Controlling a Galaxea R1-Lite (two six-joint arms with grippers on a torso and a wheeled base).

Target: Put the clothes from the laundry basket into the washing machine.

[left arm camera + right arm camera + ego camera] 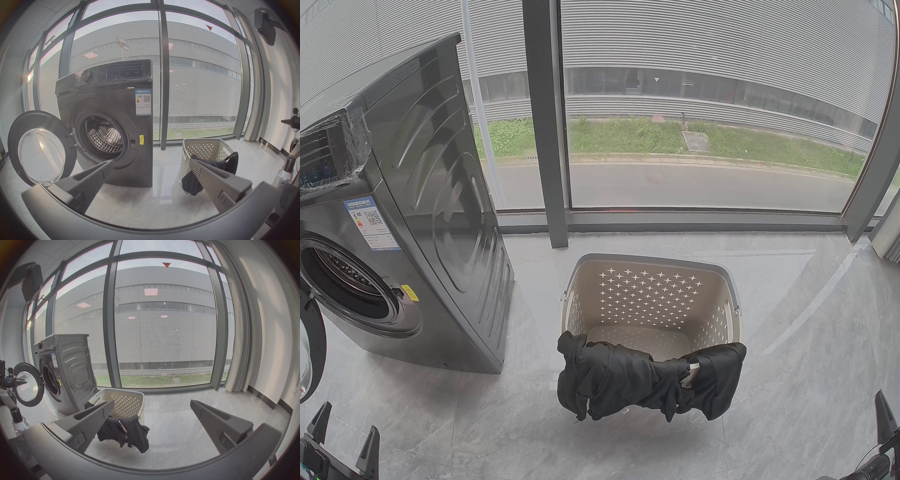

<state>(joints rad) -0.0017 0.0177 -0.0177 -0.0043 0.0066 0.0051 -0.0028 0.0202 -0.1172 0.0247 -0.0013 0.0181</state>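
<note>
The beige laundry basket point(650, 294) stands on the floor in front of the window. A black garment point(647, 378) hangs over its near rim, half outside. To the left is the grey washing machine point(419, 206), its round door point(40, 150) swung wide and the empty drum point(103, 136) exposed. My left gripper point(347, 425) is low at the near left, open and holding nothing, facing the machine point(106, 125) and the basket point(203, 148). My right gripper point(151, 405) is open and empty too, well short of the basket point(123, 401) and the garment point(125, 433).
A glass wall with a grey pillar point(547, 125) runs behind the basket and machine. Bare marble floor point(812, 350) spreads to the right of the basket and between it and me. A curtain point(247, 358) hangs at the far right.
</note>
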